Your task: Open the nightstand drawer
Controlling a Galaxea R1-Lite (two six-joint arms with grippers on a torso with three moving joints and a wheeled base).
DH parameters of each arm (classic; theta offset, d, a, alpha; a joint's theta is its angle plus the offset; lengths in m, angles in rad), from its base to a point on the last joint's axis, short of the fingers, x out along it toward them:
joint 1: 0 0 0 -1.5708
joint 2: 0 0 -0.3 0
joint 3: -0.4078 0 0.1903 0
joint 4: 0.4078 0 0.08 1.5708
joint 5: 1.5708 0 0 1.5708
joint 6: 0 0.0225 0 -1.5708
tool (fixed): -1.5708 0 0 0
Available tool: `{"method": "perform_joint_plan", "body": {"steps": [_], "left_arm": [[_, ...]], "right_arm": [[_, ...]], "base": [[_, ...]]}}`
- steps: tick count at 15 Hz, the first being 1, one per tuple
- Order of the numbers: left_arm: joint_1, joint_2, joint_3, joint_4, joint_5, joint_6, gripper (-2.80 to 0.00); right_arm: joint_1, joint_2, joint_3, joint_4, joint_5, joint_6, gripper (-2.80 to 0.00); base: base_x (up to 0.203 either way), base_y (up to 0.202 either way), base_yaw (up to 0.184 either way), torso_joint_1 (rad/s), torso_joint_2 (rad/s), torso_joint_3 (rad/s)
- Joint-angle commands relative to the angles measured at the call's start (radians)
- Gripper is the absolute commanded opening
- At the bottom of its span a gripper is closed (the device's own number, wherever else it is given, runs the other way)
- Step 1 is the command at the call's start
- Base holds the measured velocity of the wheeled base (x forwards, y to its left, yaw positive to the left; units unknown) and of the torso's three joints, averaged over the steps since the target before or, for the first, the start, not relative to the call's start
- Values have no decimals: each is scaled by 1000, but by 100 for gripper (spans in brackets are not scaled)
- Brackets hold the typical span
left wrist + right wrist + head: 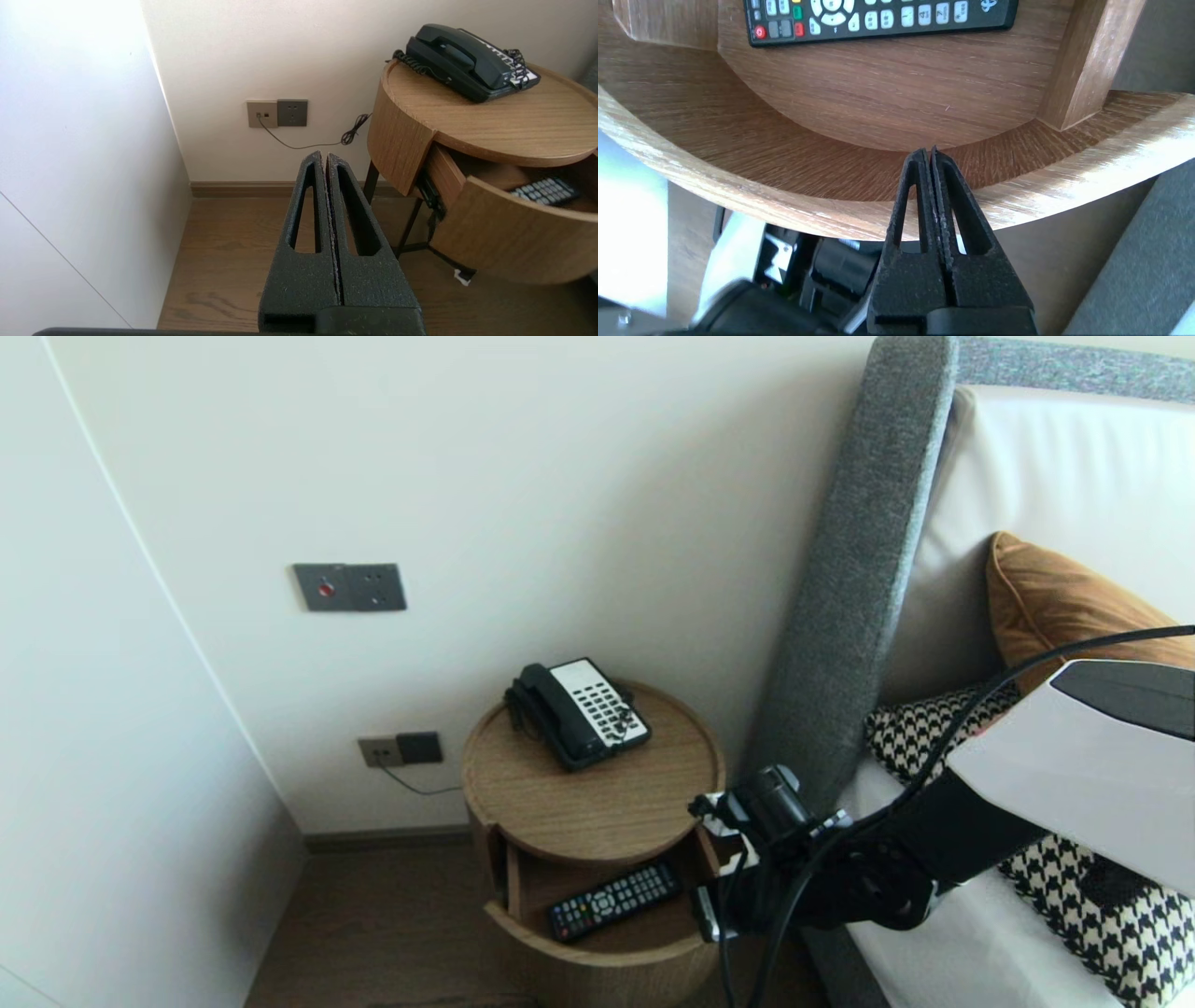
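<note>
Beside the bed's grey headboard [859,588] stands a round wooden surface [607,798] with a telephone [579,712] on top and its drawer [597,954] standing open. A black remote [613,901] lies flat inside the drawer. The right pincer [928,151], fingers pressed together and holding nothing, hangs at the drawer's curved front rim on the bed side, near the remote but apart from it. The left pincer [323,156], likewise pressed together, is parked above the floor, well apart from the surface.
</note>
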Motion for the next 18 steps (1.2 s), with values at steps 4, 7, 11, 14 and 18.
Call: {"method": "perform_joint_plan", "body": {"steps": [4,7,11,14,18], "left_arm": [[0,-2,0,-1,1,-1,-280],[0,-2,0,-1,1,-1,-280],[0,-2,0,-1,1,-1,-280],[0,-2,0,-1,1,-1,-280],[0,-2,0,-1,1,-1,-280]], "right_arm": [[37,-43,99,-73,-10,6,-280],[53,-82,162,-87,-13,7,-280],[71,-125,224,-96,-13,8,-280],[74,-153,258,-98,-13,8,-280],[85,-183,296,-98,-13,7,-280]], "base": [[0,0,0,0,0,0],[0,0,0,0,0,0],[0,0,0,0,0,0],[0,0,0,0,0,0],[0,0,0,0,0,0]]}}
